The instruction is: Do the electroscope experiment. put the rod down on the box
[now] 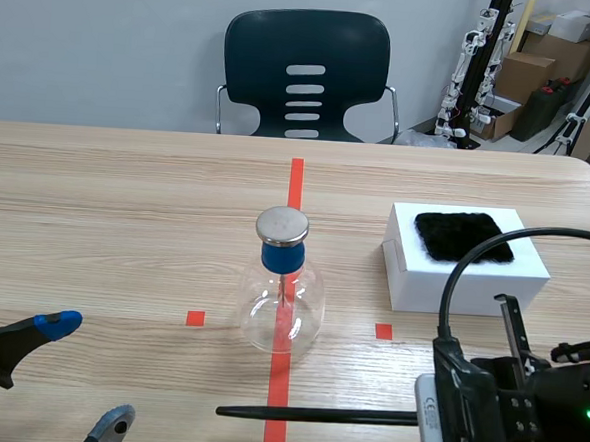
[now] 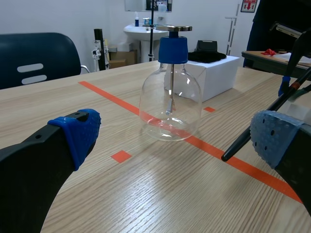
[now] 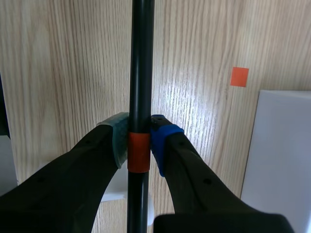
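Note:
A long black rod (image 1: 313, 416) with an orange band (image 3: 138, 153) is held level just above the table's near edge, pointing left. My right gripper (image 3: 139, 141) is shut on the rod at that band. The rod's tip (image 2: 243, 141) shows beside my left gripper's pad. The white box (image 1: 465, 259) with a black fur cloth (image 1: 464, 236) on top stands at the right, beyond the right arm. A glass flask electroscope (image 1: 282, 290) with a blue stopper and metal disc stands on the centre tape line. My left gripper (image 1: 80, 373) is open at the near left, holding nothing.
A dark chair (image 1: 305, 73) stands behind the table's far edge. Cardboard boxes and equipment (image 1: 530, 70) sit in the back right corner of the room. A black cable (image 1: 494, 248) arcs over the box from the right arm.

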Robot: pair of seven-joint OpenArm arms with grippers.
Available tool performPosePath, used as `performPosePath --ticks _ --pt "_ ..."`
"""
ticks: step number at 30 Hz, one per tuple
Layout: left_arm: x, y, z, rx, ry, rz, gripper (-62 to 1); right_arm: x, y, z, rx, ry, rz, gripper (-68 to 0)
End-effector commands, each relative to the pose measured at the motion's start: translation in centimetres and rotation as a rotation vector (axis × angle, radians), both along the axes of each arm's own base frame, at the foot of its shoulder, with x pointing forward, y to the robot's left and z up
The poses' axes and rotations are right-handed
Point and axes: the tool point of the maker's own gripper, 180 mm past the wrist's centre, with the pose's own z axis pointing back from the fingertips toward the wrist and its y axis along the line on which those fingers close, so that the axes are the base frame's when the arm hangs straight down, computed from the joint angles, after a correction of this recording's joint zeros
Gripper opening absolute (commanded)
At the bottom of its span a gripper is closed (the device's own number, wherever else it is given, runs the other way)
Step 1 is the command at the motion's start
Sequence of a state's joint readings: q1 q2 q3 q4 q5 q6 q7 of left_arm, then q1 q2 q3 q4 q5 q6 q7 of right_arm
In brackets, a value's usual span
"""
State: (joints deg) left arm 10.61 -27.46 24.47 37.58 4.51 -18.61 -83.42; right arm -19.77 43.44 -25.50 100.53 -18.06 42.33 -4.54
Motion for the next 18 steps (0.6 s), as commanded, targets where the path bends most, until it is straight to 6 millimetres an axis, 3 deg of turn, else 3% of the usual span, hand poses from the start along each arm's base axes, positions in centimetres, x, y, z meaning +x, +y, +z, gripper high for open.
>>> performPosePath --ticks 1,18 --pt "0.3 -0.1 0.7 -0.024 -0.025 0.003 1.4 0.6 -0.1 0.0 -0.003 -0.005 -0.003 -66.2" --pt "0.3 -0.1 0.7 -0.024 -0.025 0.003 1.4 -0.3 0.5 -3.4 -0.021 0.066 -0.027 -66.2"
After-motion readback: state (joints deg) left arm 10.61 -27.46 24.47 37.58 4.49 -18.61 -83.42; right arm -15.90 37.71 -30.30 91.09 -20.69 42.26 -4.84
